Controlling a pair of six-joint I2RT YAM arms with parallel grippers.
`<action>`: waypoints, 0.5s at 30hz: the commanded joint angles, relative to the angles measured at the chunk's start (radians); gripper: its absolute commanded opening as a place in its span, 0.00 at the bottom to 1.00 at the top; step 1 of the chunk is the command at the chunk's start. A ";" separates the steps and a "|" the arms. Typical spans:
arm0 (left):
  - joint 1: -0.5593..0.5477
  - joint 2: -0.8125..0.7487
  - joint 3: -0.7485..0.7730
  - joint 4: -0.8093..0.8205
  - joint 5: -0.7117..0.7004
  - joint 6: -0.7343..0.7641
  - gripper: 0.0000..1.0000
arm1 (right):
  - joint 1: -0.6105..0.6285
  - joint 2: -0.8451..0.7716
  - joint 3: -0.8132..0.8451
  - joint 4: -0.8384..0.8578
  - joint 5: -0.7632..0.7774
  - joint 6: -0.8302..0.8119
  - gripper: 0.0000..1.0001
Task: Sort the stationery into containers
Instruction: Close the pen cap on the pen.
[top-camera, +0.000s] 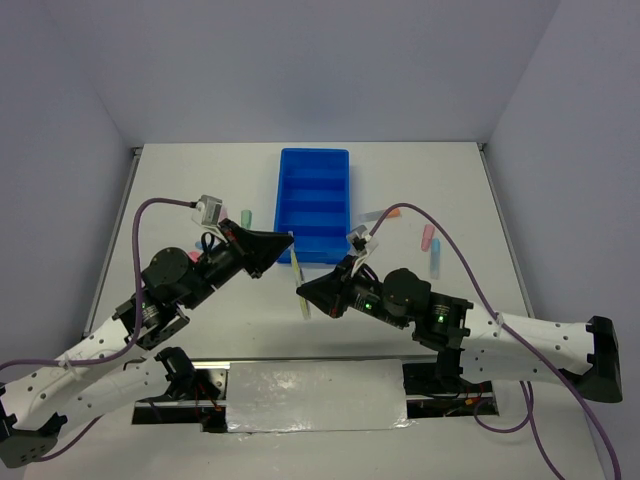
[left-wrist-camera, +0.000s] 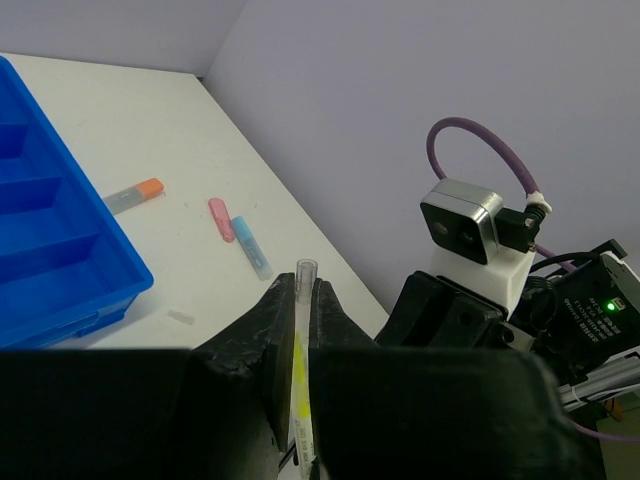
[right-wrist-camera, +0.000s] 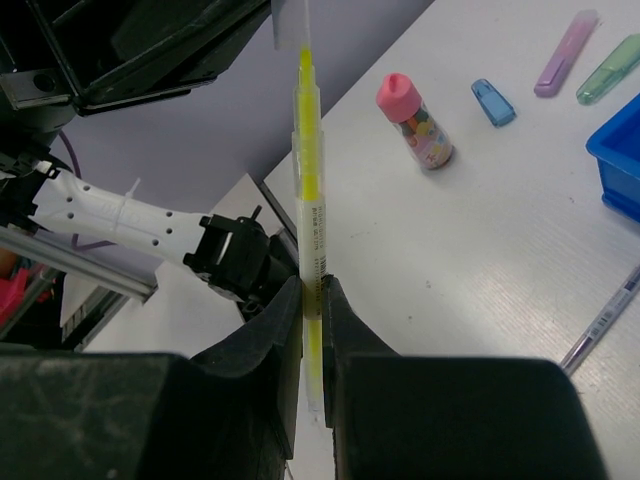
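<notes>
- The counter (top-camera: 450, 180) carries the tray and the loose pieces. The work itself is in the air above its near part.
- The blue tray (top-camera: 281, 205) lies lengthwise between the arms, with its near end wall just beside the held stick. The carry looks short, but the stick should go over that wall before it is lowered.
- The left pincer (top-camera: 287, 240) is clamped on the clear upper end of the yellow pen (right-wrist-camera: 309, 190).
- The right pincer (top-camera: 303, 292) is clamped on the same pen, lower on the barrel. This looks like a hand-over or a cap pull; I cannot tell which.
- The pen is thin and held at two points, so a sideways pull by either arm would probably twist or flex it. Any motion should run along its length, and one pincer should release fully before the other moves off.
- The green piece (top-camera: 245, 217), orange-grey marker (top-camera: 385, 214), pink piece (top-camera: 428, 237) and blue piece (top-camera: 437, 262) lie on the counter beside the tray, apart from the pen.
</notes>
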 joint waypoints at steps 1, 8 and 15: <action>-0.003 -0.011 -0.013 0.044 0.010 -0.001 0.00 | 0.005 -0.004 0.056 0.071 0.034 -0.005 0.00; -0.002 -0.014 -0.019 0.033 -0.019 0.019 0.00 | 0.008 -0.010 0.068 0.066 0.014 0.006 0.00; -0.003 -0.024 -0.025 0.021 -0.047 0.034 0.00 | 0.005 -0.007 0.062 0.077 -0.021 0.032 0.00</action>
